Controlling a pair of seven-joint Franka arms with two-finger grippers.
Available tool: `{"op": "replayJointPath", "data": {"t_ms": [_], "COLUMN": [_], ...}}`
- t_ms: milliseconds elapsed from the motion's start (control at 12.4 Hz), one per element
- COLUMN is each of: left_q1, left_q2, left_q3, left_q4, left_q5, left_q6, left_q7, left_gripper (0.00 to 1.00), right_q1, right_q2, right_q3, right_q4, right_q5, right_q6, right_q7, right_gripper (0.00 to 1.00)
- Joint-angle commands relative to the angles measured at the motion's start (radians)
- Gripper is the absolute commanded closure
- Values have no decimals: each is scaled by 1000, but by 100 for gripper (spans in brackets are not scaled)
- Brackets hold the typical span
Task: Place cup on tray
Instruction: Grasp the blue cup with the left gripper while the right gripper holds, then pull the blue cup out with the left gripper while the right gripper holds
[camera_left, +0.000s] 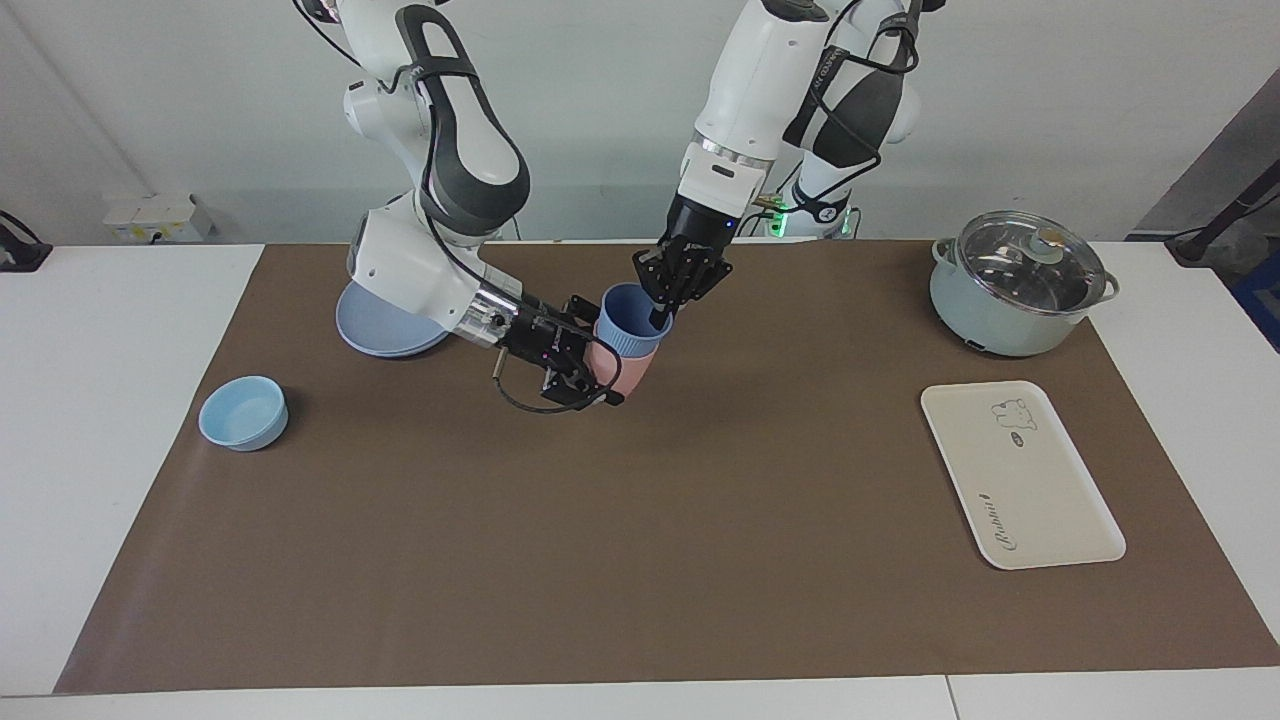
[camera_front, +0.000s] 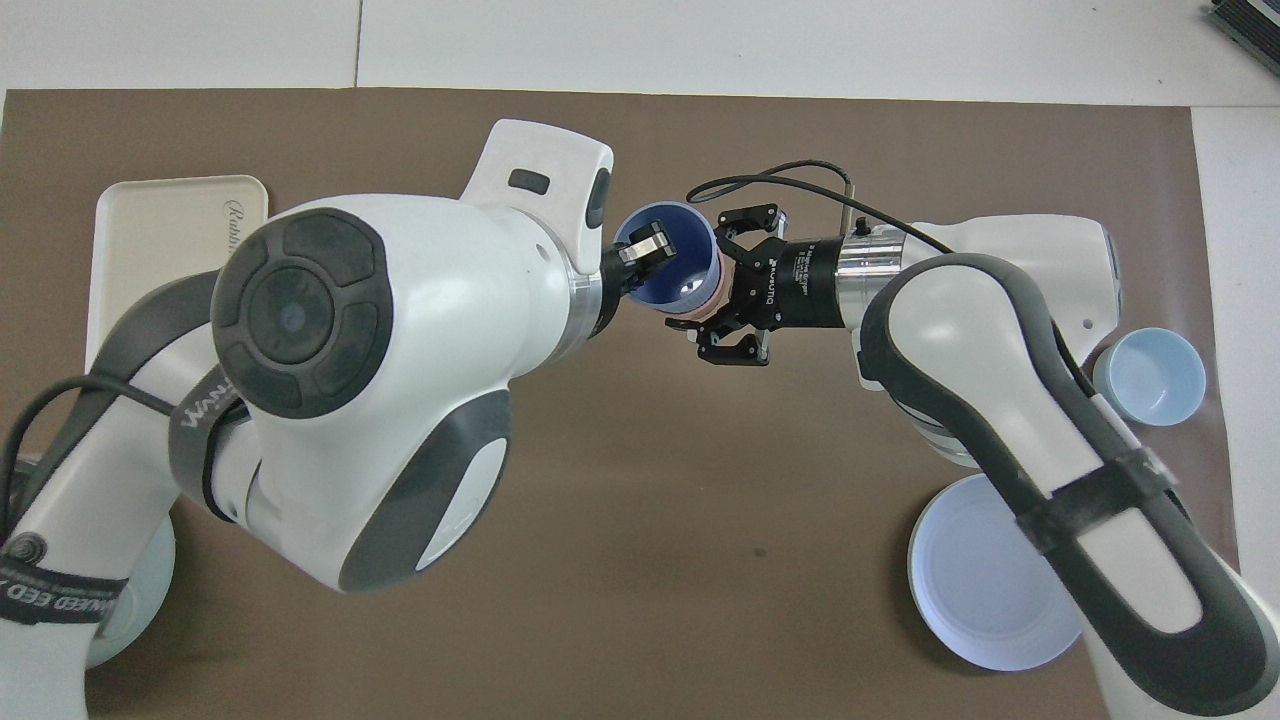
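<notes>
Mid-table, the right gripper (camera_left: 590, 375) clamps the pink tumbler (camera_left: 622, 372) to steady it while the left gripper (camera_left: 662, 305), fingers pinching the rim, grips the nested blue cup (camera_left: 628, 320); the tray (camera_left: 1020, 475) lies well apart toward the left arm's end.

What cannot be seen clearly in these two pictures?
- Overhead view: the left arm covers most of the tray.
- Overhead view: the cup hides the pink tumbler except a sliver.
- Facing view: the right gripper, shut on the pink tumbler, hides its base; resting or lifted is unclear.
- Facing view: the right arm covers part of the plate.
</notes>
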Motion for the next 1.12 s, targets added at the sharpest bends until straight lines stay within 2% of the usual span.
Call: {"op": "replayJointPath", "data": {"t_ms": [0, 161, 402, 562, 804, 884, 1045], "left_q1": [3, 45, 125, 199, 372, 432, 533], "left_q2": [-11, -35, -57, -116, -201, -212, -192], "left_q3": [28, 29, 29, 36, 36, 36, 39], "left_q4": [66, 94, 83, -14, -225, -286, -343], "left_q5": [11, 16, 11, 6, -33, -35, -37], "left_q6": [-134, -195, -205, -199, -145, -105, -42], "left_q7": [-17, -8, 27, 154, 510, 605, 794], "left_gripper": [100, 100, 100, 100, 100, 100, 100], "right_q1": [-10, -27, -74, -108, -215, -258, -341], "right_q2": [-9, -8, -8, -9, -12, -11, -11], "right_q3": [3, 2, 2, 2, 2, 2, 2], "right_q4": [-3, 0, -2, -8, -16, -26, -63], "right_q5": [32, 35, 81, 83, 98, 101, 138], "right_q6": [2, -1, -19, -45, -140, -186, -277], "right_q7": [20, 20, 17, 15, 4, -49, -185], "right_gripper": [100, 100, 100, 100, 100, 100, 100]}}
